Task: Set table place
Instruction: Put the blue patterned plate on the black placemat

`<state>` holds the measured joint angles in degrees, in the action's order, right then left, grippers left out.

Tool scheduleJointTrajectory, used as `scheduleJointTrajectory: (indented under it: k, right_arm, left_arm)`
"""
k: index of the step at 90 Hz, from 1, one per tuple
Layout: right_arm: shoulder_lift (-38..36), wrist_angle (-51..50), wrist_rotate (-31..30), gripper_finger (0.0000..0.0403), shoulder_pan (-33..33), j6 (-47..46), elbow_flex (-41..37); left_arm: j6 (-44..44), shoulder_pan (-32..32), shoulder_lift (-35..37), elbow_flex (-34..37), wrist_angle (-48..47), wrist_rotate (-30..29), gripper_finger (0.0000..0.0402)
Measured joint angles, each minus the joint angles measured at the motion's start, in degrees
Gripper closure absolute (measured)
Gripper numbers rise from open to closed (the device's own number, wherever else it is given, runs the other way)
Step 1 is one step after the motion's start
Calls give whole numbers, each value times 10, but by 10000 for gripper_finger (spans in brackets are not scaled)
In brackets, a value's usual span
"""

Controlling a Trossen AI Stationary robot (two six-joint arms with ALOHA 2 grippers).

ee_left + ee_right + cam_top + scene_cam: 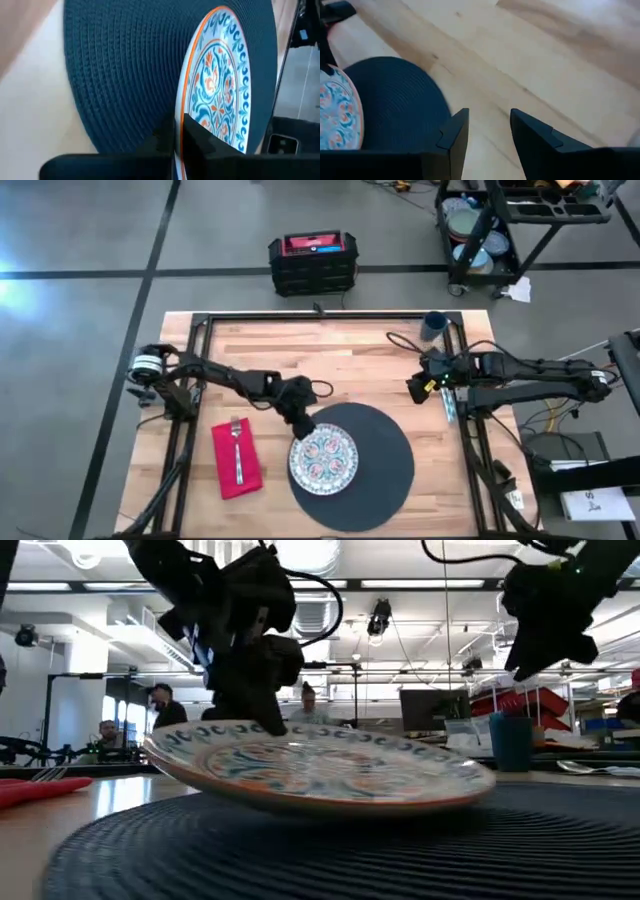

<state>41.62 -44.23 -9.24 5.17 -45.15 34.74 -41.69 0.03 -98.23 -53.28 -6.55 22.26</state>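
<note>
A small white plate with a blue and orange pattern sits on the left part of the round dark mat. My left gripper is shut on its far-left rim. The red napkin lies flat on the table left of the mat. A silver fork rests on it. My right gripper hangs open above bare wood, off the mat's far right side, with nothing between its fingers. The dark blue cup stands upright at the far right corner. My left gripper pinches the plate's rim at the plate's far-left side, one finger over the patterned face and the other under it. The fingers slant down from the table's far left. The plate is tilted: the held side is raised and its underside meets the mat.
A silver piece of cutlery lies on the table to the right, past the cup. The black rail frame runs around the tabletop. Bare wood lies between the mat and the far rail. People stand in the room beyond the table.
</note>
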Motion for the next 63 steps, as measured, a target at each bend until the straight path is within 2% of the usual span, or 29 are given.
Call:
scheduleJointTrajectory:
  k: [16, 29, 47, 63]
  right_arm:
    - [1, 67, 34, 276, -44, -65, -70]
    - [1, 111, 37, 281, -88, -116, -108]
    - [1, 121, 19, 288, -133, -158, -112]
    - [4, 134, 33, 307, -194, -209, -108]
  left_arm:
    - [0, 0, -29, 0, 5, 15, 398]
    - [3, 0, -26, 0, 1, 19, 363]
    - [10, 10, 3, 0, 5, 23, 313]
    - [14, 17, 26, -9, 7, 22, 287]
